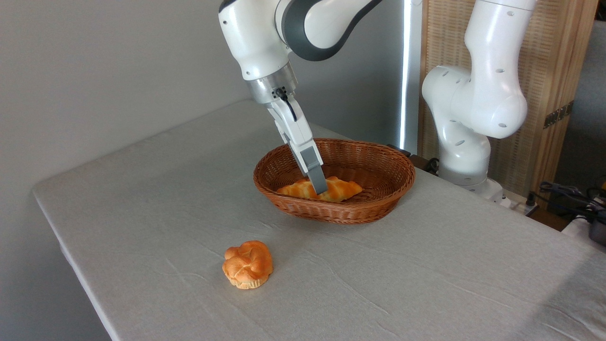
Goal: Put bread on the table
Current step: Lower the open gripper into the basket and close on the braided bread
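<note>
- Nearest the camera, a small round knotted bun sits alone on the table, well apart from everything else; it is golden-orange with a paler base.
- The table's light grey-beige cloth is slightly wrinkled; faint creases run across it between the bun and the basket.
- Further back, an oval brown wicker basket rests on the cloth; inside it lies the bread, a croissant with pointed ends, stretched left to right along the basket's floor.
- The gripper reaches down into the basket at a slant; its grey fingertip sits against the middle of the croissant; only one finger shows clearly from this side, so I cannot tell whether the jaws are open or closed on the bread.
- Behind, the white arm bends overhead; its base stands at the table's far right edge; a wooden screen and grey wall lie beyond.
</note>
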Action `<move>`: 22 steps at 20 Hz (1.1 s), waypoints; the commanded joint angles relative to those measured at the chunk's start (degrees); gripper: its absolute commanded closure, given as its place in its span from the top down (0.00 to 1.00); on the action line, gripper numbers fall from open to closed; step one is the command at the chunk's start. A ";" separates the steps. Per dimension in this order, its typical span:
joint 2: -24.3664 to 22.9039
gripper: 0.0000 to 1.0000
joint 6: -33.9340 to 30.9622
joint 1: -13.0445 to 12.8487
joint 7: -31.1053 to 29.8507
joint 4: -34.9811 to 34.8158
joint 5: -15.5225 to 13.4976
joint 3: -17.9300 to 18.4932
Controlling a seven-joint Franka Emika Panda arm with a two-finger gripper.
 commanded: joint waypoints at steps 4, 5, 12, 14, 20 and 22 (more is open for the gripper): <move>-0.61 1.00 1.79 -0.20 2.73 -3.45 3.67 0.33; -0.61 1.00 2.66 -0.12 2.65 -4.50 3.67 0.33; -0.35 0.62 7.68 -0.38 2.12 -8.03 3.49 -2.22; -0.35 0.36 7.68 -0.38 2.12 -7.94 3.49 -2.22; -0.44 0.22 7.24 -0.29 2.21 -7.85 3.49 -2.22; -0.61 0.20 7.16 -0.29 2.21 -7.77 3.49 -2.22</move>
